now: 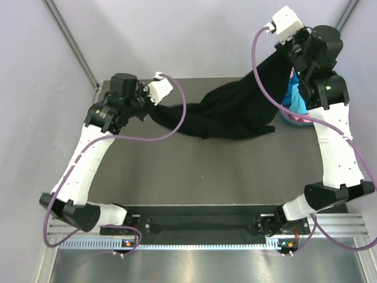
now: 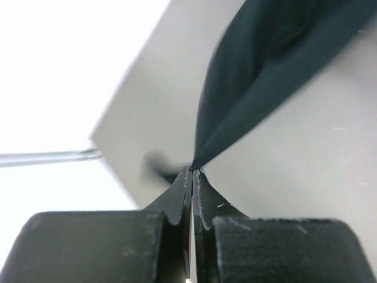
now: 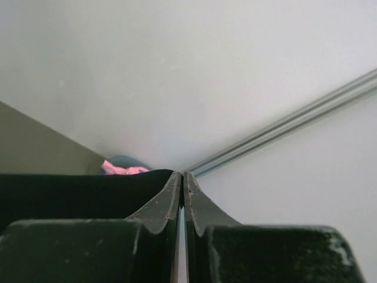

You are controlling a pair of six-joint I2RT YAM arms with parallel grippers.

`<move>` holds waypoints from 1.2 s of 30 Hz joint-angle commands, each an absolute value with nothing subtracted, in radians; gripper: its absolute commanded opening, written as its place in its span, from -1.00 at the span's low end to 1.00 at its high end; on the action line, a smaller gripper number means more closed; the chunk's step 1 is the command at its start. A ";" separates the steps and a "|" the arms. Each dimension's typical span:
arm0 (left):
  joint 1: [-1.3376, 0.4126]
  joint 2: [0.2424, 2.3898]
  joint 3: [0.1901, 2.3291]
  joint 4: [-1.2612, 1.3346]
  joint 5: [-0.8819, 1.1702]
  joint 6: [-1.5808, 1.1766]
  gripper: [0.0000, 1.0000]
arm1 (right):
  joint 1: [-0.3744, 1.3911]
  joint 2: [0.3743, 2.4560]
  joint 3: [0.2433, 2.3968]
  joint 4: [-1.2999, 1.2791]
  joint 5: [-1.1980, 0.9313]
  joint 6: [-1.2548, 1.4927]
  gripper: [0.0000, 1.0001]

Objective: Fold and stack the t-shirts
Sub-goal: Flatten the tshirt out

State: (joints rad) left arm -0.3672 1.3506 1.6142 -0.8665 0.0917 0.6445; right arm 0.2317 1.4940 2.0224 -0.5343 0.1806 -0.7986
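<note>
A large black t-shirt (image 1: 230, 112) hangs stretched between both grippers above the table's far half, its middle sagging in a heap on the surface. At the far left my left gripper (image 1: 151, 111) is raised and shut on a pointed corner of the black cloth (image 2: 259, 65); in the left wrist view the left gripper (image 2: 193, 169) pinches that tip. My right gripper (image 1: 288, 53) is raised high at the far right, shut on the shirt's other end. In the right wrist view the right gripper (image 3: 181, 174) is closed, with black cloth (image 3: 76, 188) running to its tip.
A basket (image 1: 296, 119) at the far right, partly behind the right arm, holds turquoise cloth (image 1: 293, 97); pink cloth (image 3: 123, 169) shows in the right wrist view. The grey table (image 1: 177, 171) is enclosed by pale walls with a metal frame post (image 1: 73, 41) at the left.
</note>
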 commanded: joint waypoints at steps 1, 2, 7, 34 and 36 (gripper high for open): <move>-0.357 1.307 1.644 -0.816 -0.106 0.738 -1.00 | 0.210 1.500 2.089 -0.577 0.202 -0.764 -1.00; -0.357 1.281 1.643 -0.808 -0.118 0.742 -1.00 | 0.209 1.484 2.079 -0.575 0.202 -0.759 -1.00; -0.356 1.137 1.508 -0.790 -0.104 0.768 -1.00 | 0.158 1.402 1.945 -0.574 0.198 -0.721 -1.00; -0.354 1.697 1.460 -0.721 0.051 0.401 0.16 | 0.135 1.008 1.082 -0.635 0.017 -0.611 -1.00; -0.351 1.797 1.550 -0.729 0.057 0.368 0.14 | 0.135 1.015 1.059 -0.620 0.015 -0.606 -1.00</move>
State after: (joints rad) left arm -0.3573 1.6985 1.4471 -0.7578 0.0368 0.4870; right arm 0.1463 1.0149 1.0698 -0.6857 0.0433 -0.6453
